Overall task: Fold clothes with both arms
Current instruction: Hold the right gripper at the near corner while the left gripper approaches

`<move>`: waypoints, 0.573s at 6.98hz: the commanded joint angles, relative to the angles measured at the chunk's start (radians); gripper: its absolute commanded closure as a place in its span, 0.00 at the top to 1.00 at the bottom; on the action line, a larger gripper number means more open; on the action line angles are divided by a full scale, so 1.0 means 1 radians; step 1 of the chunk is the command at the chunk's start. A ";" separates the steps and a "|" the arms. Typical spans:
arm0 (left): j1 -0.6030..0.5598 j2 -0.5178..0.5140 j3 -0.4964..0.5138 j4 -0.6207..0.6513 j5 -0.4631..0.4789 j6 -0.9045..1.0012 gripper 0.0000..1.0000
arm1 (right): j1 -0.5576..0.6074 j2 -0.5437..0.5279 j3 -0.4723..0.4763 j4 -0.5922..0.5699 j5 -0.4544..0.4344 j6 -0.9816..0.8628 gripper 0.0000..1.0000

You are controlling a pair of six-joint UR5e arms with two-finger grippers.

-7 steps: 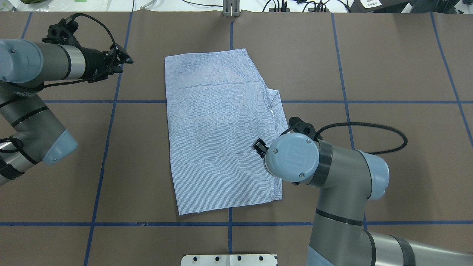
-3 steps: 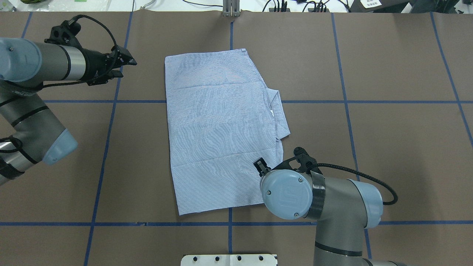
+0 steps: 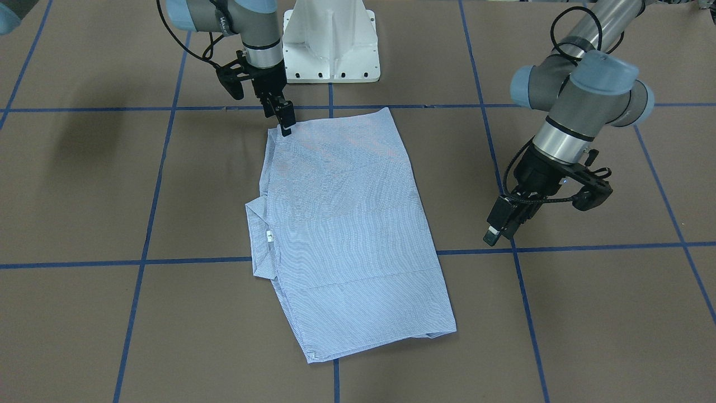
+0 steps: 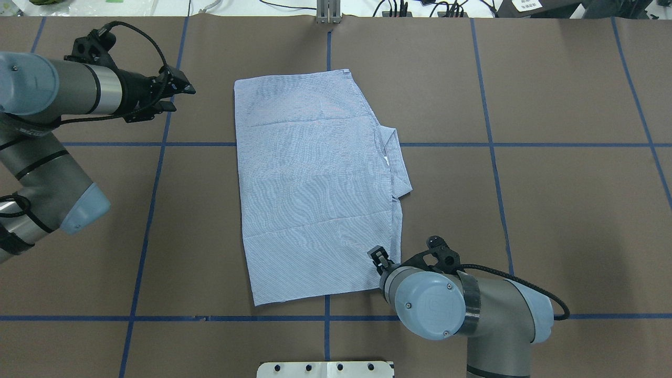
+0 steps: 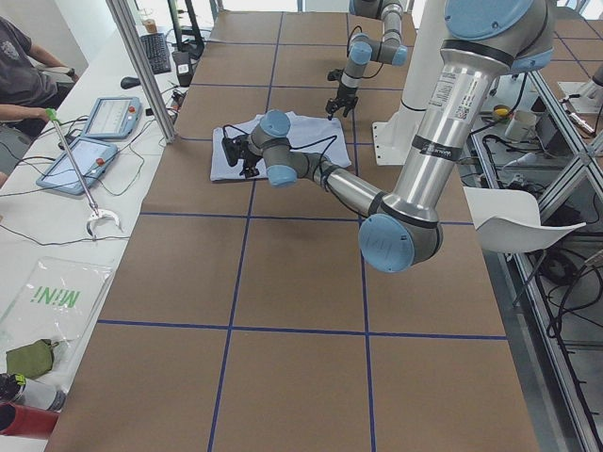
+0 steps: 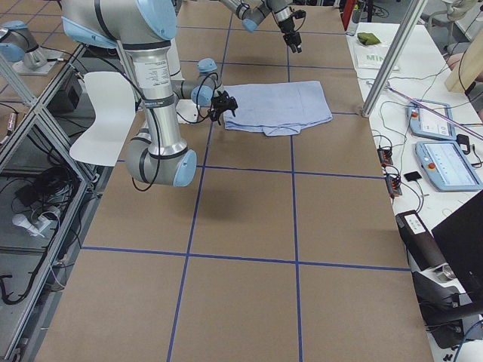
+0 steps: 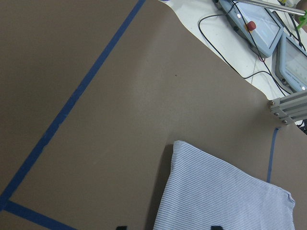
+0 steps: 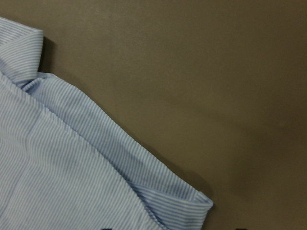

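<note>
The bench point(image 4: 551, 210) is covered in flat brown paper and marked into large squares by lines of blue tape point(image 4: 525, 145). One light-blue, finely striped shirt point(image 4: 310, 199) lies flat on it near the middle, folded into a long rectangle over a crossing of two tape lines. Its collar point(image 4: 397, 163) sticks out past the long edge on the robot's right. The robot's white base point(image 3: 330, 42) sits at the bench's edge, near one short end of the shirt.
</note>
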 commanded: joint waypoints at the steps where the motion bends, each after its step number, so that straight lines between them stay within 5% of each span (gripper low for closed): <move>1: -0.001 0.007 0.005 -0.001 0.004 0.001 0.66 | 0.005 0.001 -0.011 0.000 -0.009 -0.003 0.86; 4: -0.001 0.015 0.000 -0.001 0.006 0.001 0.66 | 0.021 0.004 -0.015 0.000 -0.009 -0.012 0.84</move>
